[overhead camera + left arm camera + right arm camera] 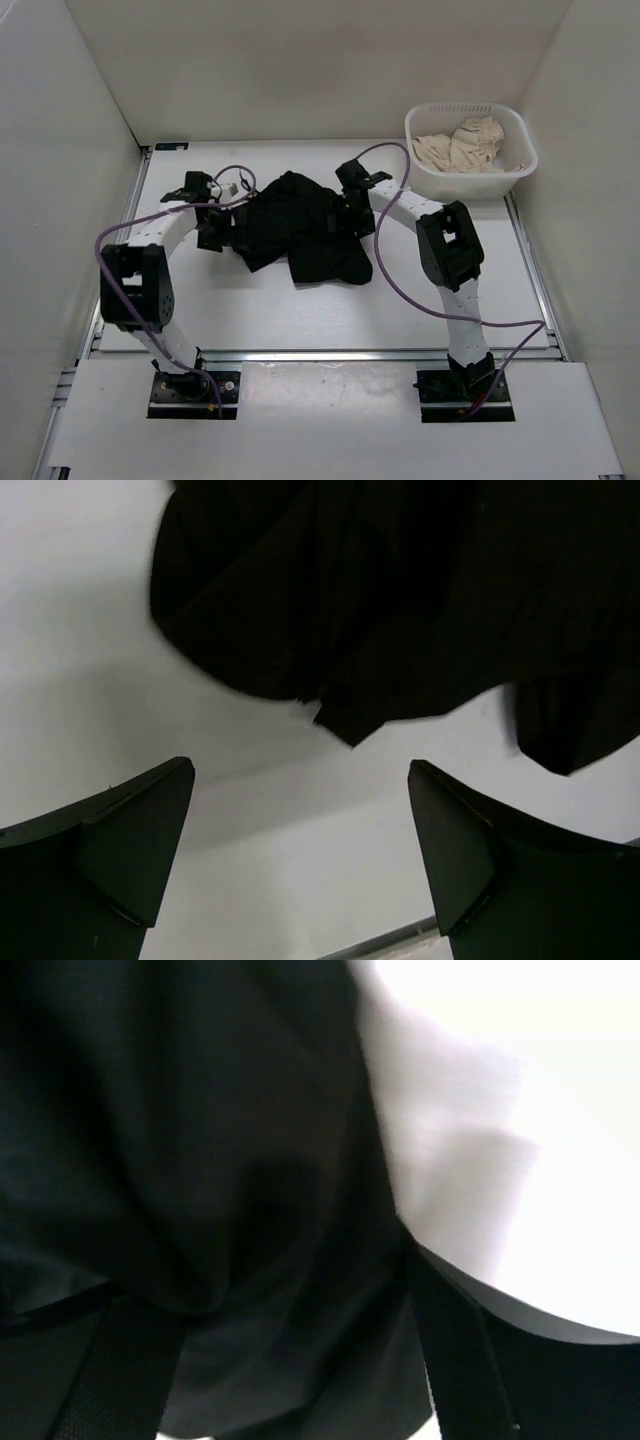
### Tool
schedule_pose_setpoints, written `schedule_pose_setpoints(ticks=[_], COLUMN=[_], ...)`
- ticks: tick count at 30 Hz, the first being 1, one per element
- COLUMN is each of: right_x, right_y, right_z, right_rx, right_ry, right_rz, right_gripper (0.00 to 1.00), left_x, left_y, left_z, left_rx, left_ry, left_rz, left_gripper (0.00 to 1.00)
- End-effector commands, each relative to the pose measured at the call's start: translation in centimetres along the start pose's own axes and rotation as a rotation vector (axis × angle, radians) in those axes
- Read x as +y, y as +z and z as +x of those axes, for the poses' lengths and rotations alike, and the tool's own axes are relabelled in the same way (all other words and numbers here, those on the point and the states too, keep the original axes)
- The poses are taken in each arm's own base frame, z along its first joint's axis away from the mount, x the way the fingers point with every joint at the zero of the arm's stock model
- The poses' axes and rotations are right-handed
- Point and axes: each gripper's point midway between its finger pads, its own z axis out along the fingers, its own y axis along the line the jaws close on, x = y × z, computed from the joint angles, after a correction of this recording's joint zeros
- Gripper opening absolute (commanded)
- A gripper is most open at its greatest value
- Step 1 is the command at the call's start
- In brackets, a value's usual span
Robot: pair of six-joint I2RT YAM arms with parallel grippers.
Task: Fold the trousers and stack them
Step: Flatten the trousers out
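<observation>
The black trousers (300, 232) lie crumpled in a heap in the middle of the white table. My left gripper (213, 232) sits at the heap's left edge. In the left wrist view its fingers (120, 850) stand wide open over bare table, and the trousers (380, 590) lie just ahead, apart from them. My right gripper (342, 215) is on the heap's right side. In the right wrist view its jaws stand wide apart, and loose folds of the trousers (200, 1160) lie between the fingers (455, 1345) without being pinched.
A white basket (472, 184) holding beige cloth (460, 148) stands at the back right corner. White walls enclose the table on three sides. A purple cable (385, 270) loops over the table to the right of the heap.
</observation>
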Motion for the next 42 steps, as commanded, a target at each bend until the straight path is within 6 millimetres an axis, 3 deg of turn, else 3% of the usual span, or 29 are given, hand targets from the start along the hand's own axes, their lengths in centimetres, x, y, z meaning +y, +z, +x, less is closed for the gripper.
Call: schedule_pose_setpoints(ticks=[1,2,4,5,6,7,8,9,10,11,13,14,15,16,20,23,25,26,28,29,31,34,36,37,38,39,40,41,42], right_x=[-1.3,-1.4,-0.9,-1.5,-1.0,-1.1,-1.9,-1.7,-1.8,-2.5,-3.7,-4.8,-6.3,-7.3,-10.7,-11.8,-12.7,-12.9,-12.9,-12.5,-11.8,-8.5,-7.3,-5.1,-4.4,-1.1,0.1,1.0,2.4], right_y=[0.2,0.2,-0.5,-0.4,-1.8,-2.2,-2.5,-4.2,-5.0,-7.5,-10.0,-10.4,-10.9,-11.5,-11.7,-12.1,-12.3,-12.6,-13.8,-14.6,-15.2,-14.9,-12.4,-13.0,-10.3,-11.2,-10.5,-6.9,-5.9], right_z=[4.4,5.4,6.5,8.8,9.0,9.7,11.3,11.6,12.3,14.2,15.4,16.9,17.1,18.6,20.7,21.7,21.5,21.2,17.8,15.1,12.2,6.7,4.3,1.3,0.6,-2.9,-4.1,-4.3,-5.2], right_rx=[0.127,0.148,0.150,0.195,0.180,0.183,0.211,0.199,0.206,0.227,0.236,0.268,0.266,0.270,0.275,0.313,0.319,0.316,0.231,0.175,0.116,0.007,0.005,-0.042,0.005,-0.066,-0.071,-0.022,-0.024], right_ry=[0.000,0.002,0.003,0.010,0.007,0.008,0.013,-0.018,-0.030,-0.075,-0.057,-0.034,0.016,0.049,0.275,0.305,0.295,0.277,0.241,0.227,0.249,0.251,0.249,0.208,0.199,0.127,0.104,0.094,0.072], right_rz=[-0.030,-0.039,-0.094,-0.097,-0.132,-0.141,-0.129,-0.156,-0.164,-0.169,-0.158,-0.141,-0.126,-0.131,-0.141,-0.125,-0.088,-0.074,-0.065,-0.075,-0.094,-0.205,-0.230,-0.261,-0.256,-0.303,-0.305,-0.298,-0.321], right_gripper=[0.83,0.71,0.45,0.31,0.10,0.02,0.00,0.00,0.00,0.00,0.00,0.00,0.00,0.00,0.00,0.47,0.67,0.69,0.72,0.72,0.74,0.75,0.75,0.75,0.75,0.75,0.75,0.77,0.77], left_x=[-3.1,-3.1,-4.3,-4.5,-4.6,-4.9,-4.8,-4.6,-4.3,-3.7,-0.8,0.3,2.7,3.7,7.8,9.0,9.1,8.5,7.9,7.7,7.5,6.3,5.0,5.2,6.0,6.3,6.4,6.5,6.4], left_y=[1.1,2.5,3.4,4.0,5.0,5.5,6.0,6.7,6.7,6.0,4.4,3.5,1.4,0.1,-4.8,-7.5,-8.6,-8.2,-8.6,-8.7,-9.5,-10.4,-9.8,-9.7,-9.9,-8.8,-8.5,-8.4,-7.7], left_z=[-3.3,-2.5,-2.8,-2.5,-1.7,-2.0,-1.7,-1.2,-1.2,-1.9,-3.2,-3.9,-5.0,-5.9,-7.8,-8.3,-7.3,-6.2,-3.8,-2.6,-1.7,1.0,3.9,5.3,6.6,9.4,10.9,12.3,14.5], left_rx=[-0.072,-0.026,-0.017,0.000,0.035,0.035,0.051,0.073,0.072,0.043,-0.012,-0.041,-0.101,-0.139,-0.257,-0.309,-0.310,-0.284,-0.234,-0.199,-0.190,-0.132,-0.052,-0.015,0.015,0.100,0.137,0.167,0.226], left_ry=[0.086,0.084,0.115,0.120,0.119,0.131,0.126,0.119,0.120,0.129,0.096,0.080,0.042,0.027,-0.035,-0.057,-0.069,-0.067,-0.072,-0.077,-0.079,-0.085,-0.077,-0.070,-0.061,-0.058,-0.061,-0.063,-0.047], left_rz=[0.081,0.084,0.098,0.101,0.103,0.108,0.107,0.105,0.092,0.043,-0.060,-0.097,-0.169,-0.202,-0.374,-0.445,-0.452,-0.415,-0.403,-0.402,-0.411,-0.375,-0.330,-0.358,-0.429,-0.441,-0.440,-0.448,-0.452], left_gripper=[1.00,1.00,1.00,1.00,0.93,0.84,0.72,0.55,0.14,0.14,0.14,0.14,0.14,0.14,0.15,0.30,0.68,0.81,1.00,1.00,1.00,1.00,1.00,1.00,1.00,0.99,0.99,0.99,0.99])
